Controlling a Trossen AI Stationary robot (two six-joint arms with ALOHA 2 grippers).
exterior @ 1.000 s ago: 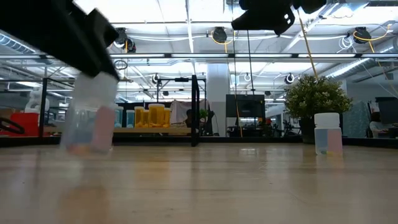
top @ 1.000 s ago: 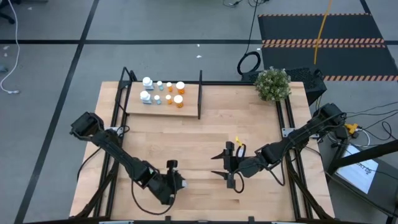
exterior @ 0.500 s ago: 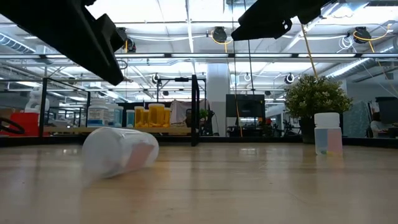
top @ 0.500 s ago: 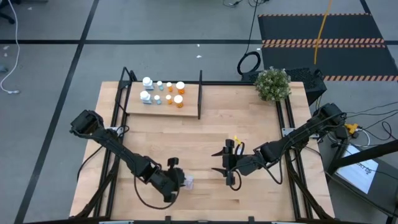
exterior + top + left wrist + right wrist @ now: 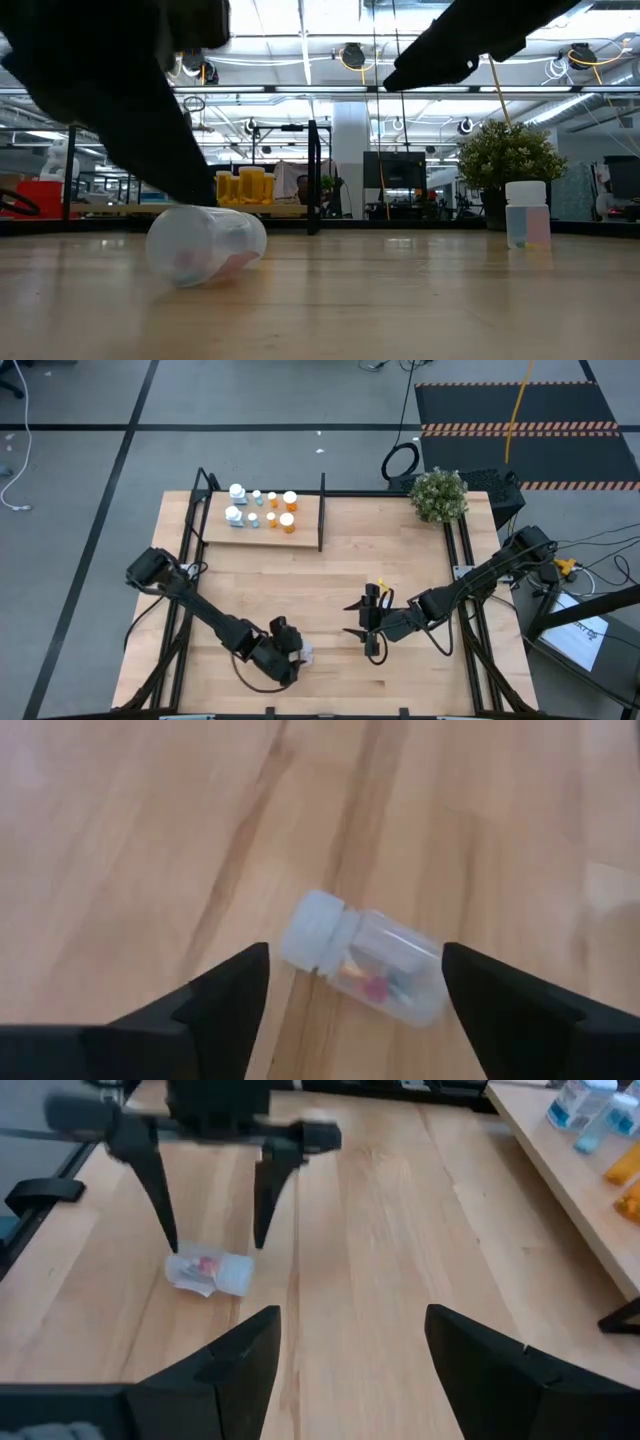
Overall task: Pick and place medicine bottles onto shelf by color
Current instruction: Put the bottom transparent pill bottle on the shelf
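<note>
A small clear bottle with a white cap [image 5: 365,955] lies on its side on the wooden tabletop near the front edge; it also shows in the high view [image 5: 303,655] and the low view [image 5: 205,245]. My left gripper [image 5: 355,952] is open, low over it, one finger on each side, touching nothing. My right gripper [image 5: 362,622] is open and empty, above the table to the bottle's right. A pale blue bottle with a white cap [image 5: 527,214] stands upright on the table. The shelf [image 5: 305,520] at the far left carries several white, blue and orange bottles [image 5: 262,508].
The shelf's black upright divider [image 5: 321,510] stands at its right end. A potted plant [image 5: 438,495] sits at the table's far right corner. Bare wood lies between the shelf and the two grippers.
The clear bottle was upright off the table at my left gripper's fingers a second ago; it has tipped over and now lies on its side on the table. My left gripper has come down over it and shifted slightly toward the table's right edge.
</note>
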